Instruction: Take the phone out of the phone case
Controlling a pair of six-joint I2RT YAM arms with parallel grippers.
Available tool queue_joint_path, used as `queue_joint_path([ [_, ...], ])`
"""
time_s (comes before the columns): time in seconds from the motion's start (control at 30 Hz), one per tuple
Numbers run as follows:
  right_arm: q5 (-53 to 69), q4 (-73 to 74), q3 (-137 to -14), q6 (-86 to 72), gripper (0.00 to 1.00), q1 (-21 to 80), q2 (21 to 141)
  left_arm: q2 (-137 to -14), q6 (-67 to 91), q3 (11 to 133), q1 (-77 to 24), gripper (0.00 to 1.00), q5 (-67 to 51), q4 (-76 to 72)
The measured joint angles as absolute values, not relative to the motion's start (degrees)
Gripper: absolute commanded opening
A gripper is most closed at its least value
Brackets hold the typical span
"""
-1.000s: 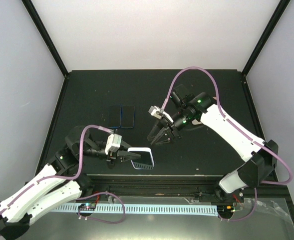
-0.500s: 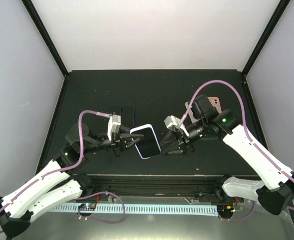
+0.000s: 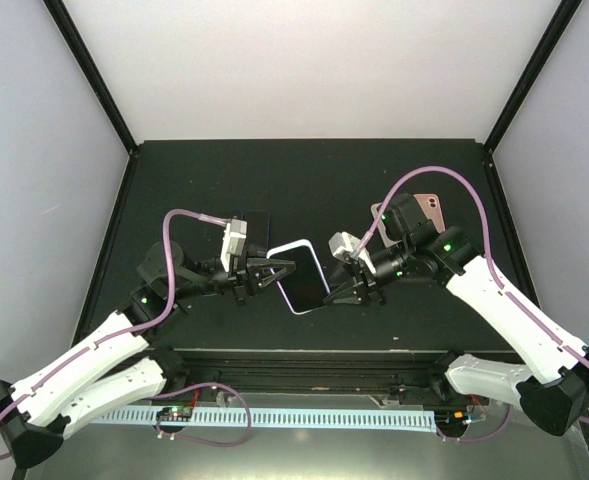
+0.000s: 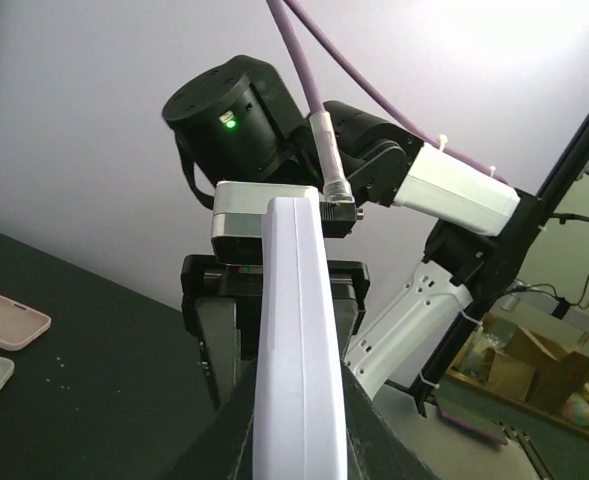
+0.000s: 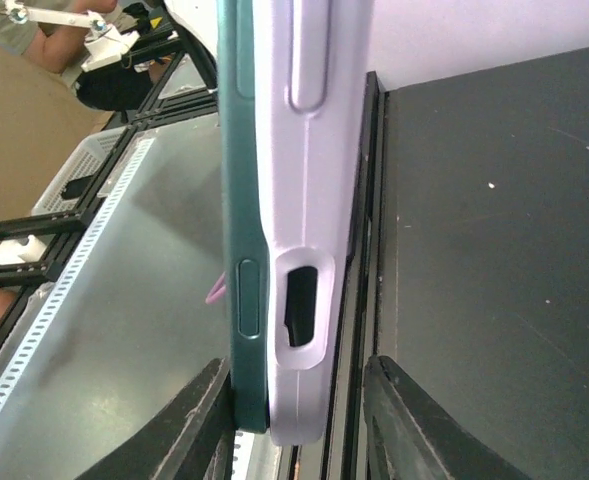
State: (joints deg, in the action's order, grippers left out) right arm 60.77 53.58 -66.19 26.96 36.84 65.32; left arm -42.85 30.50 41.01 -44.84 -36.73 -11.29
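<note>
Checker: phone (image 3: 302,280) position?
Annotator: mid-air over counter (image 3: 304,180), about centre, slightly toward 6 o'clock. Screen faces up in top view, phone sits in lilac phone case (image 3: 294,244).
Checker: left gripper (image 3: 266,275)?
Annotator: at 9 o'clock of the phone, clamped on the phone case edge. Left wrist view: lilac edge rises straight out from between the fingers, no gap.
Checker: right gripper (image 3: 336,293)?
Annotator: at 3 o'clock of the phone, jaws apart, straddling the other end. Right wrist view: dark green phone side and lilac case side lie between the fingers (image 5: 204,420). One finger is right by the phone side, gap shows on the case side. Not clamped.
Checker: anything else?
Annotator: pink case (image 3: 430,206) flat on counter at 2 o'clock, behind right arm. Dark flat item (image 3: 257,215) at 11 o'clock behind left gripper, mostly hidden, can't tell what.
</note>
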Motion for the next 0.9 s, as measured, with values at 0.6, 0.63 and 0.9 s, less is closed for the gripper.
queue_joint_path([
  [0.6,65.01,64.38,-67.59,38.57,0.50,36.86,65.54,-45.45,30.61,43.83,-44.66,0.01,-51.64,-14.61],
  [0.63,64.99,64.05,-67.37,38.15,0.53,36.86,65.52,-45.63,30.61,43.92,-44.66,0.02,-51.77,-14.68],
  [0.9,67.48,67.05,-67.61,42.39,0.59,36.86,65.67,-45.82,30.04,43.92,-44.66,0.02,-51.92,-14.02],
])
